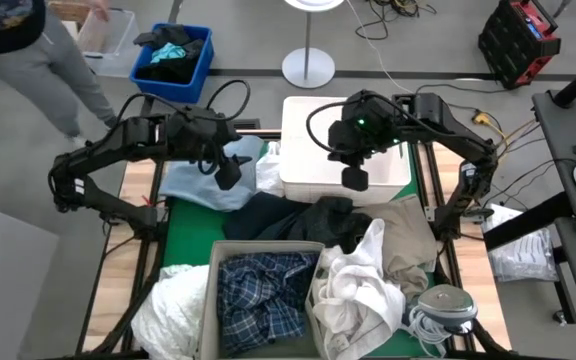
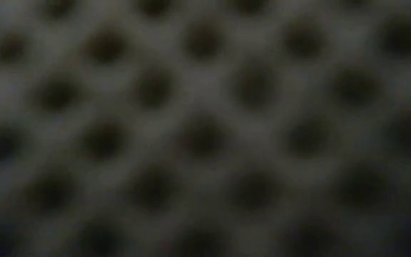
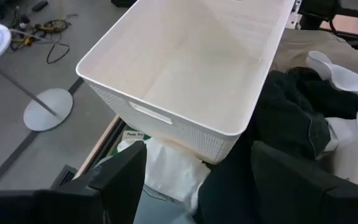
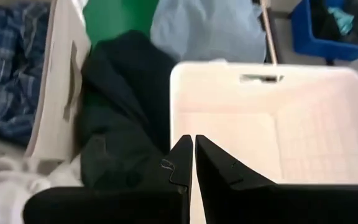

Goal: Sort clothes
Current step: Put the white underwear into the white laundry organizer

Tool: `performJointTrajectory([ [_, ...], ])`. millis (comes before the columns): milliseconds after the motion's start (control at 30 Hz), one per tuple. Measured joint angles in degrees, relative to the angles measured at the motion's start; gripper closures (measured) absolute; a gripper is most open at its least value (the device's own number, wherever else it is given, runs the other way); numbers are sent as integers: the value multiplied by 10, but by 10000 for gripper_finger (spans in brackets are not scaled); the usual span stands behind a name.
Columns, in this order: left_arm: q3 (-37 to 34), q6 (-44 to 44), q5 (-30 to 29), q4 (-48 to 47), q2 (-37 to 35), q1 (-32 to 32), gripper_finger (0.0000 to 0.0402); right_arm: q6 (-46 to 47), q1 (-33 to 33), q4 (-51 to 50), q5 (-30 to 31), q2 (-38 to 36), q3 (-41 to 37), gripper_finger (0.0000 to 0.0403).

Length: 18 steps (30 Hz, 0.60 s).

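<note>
Your left gripper (image 1: pixel 228 176) is hovering over the light blue shirt (image 1: pixel 200 183), and its fingers (image 3: pixel 118 178) are standing wide apart with nothing between them. Ahead of those open jaws you are looking into the white bin (image 3: pixel 185 68), which is sitting empty with its handle slot facing the gripper. Just below the jaws a white piece (image 3: pixel 169 174) is lying against the bin's wall, and off to one side a dark garment (image 3: pixel 294 118) is bunching up beside a khaki piece (image 3: pixel 309 53).

Your right gripper (image 1: pixel 355 178) is hanging over the white bin's near edge, and its fingers (image 4: pixel 180 163) are pressed almost together, holding nothing. Past those closed jaws you are seeing the bin's bare floor (image 4: pixel 272 130); beside the jaws the dark garment (image 4: pixel 123 106) is spilling over the green mat (image 4: pixel 114 18), and farther out the light blue shirt (image 4: pixel 207 28) is lying flat.

From above, the plaid shirt (image 1: pixel 263 295) is sitting in the grey tray (image 1: pixel 211 300), with white clothes (image 1: pixel 353 290) heaped against the tray's right side and a cream piece (image 1: pixel 173 305) draped outside the tray. The khaki piece (image 1: pixel 408 235) is lying beside the right gripper's side of the pile. A small blue bin (image 1: pixel 196 70) is standing beyond the table, near a person's legs (image 1: pixel 63 65).

The low view is showing only a blurred dark mesh pattern.
</note>
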Motion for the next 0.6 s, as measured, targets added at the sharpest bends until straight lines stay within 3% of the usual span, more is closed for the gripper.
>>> performJointTrajectory([
  [367, 0, -11, 1, 8, 35, 0, 137, 13, 11, -45, -26, -45, -17, 390],
  [600, 4, -11, 2, 23, 49, -1, 137, 45, 29, -28, -26, -101, -119, 390],
])
